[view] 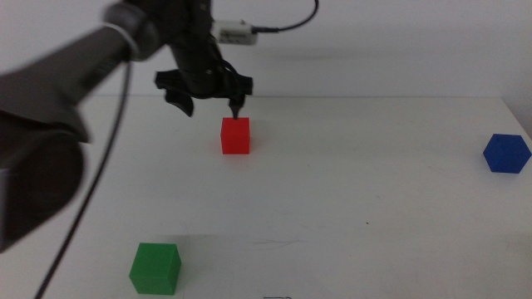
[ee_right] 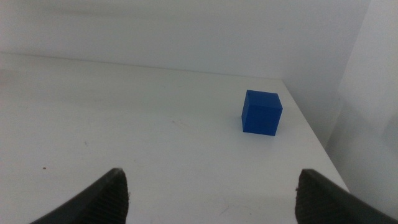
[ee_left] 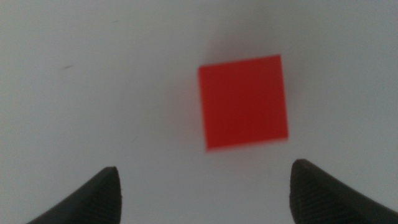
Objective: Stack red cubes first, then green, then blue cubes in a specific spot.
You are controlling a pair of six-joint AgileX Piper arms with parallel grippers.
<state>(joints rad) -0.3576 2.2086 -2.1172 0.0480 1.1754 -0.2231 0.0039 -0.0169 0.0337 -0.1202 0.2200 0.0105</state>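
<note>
Spread wide, the left gripper (view: 209, 101) hangs above the red cube (view: 235, 135) at the far middle of the white table (view: 357, 191), holding nothing. From the wrist camera the red cube (ee_left: 243, 102) shows beyond the gap between the two dark jaws and nearer one jaw than the other, so it is not yet bracketed. A descent from this offset could, by my reading, land a jaw tip on the cube's top face or shove it sideways across the tabletop, leaving the base of the stack askew. Nearest the camera on the left sits the green cube (view: 155, 268); the blue cube (view: 506, 154) rests well apart by the table's right edge. Waiting out of the middle view, the right gripper (ee_right: 211, 196) is likewise spread and empty, with the blue cube (ee_right: 262, 112) ahead of it near the table's corner.
</note>
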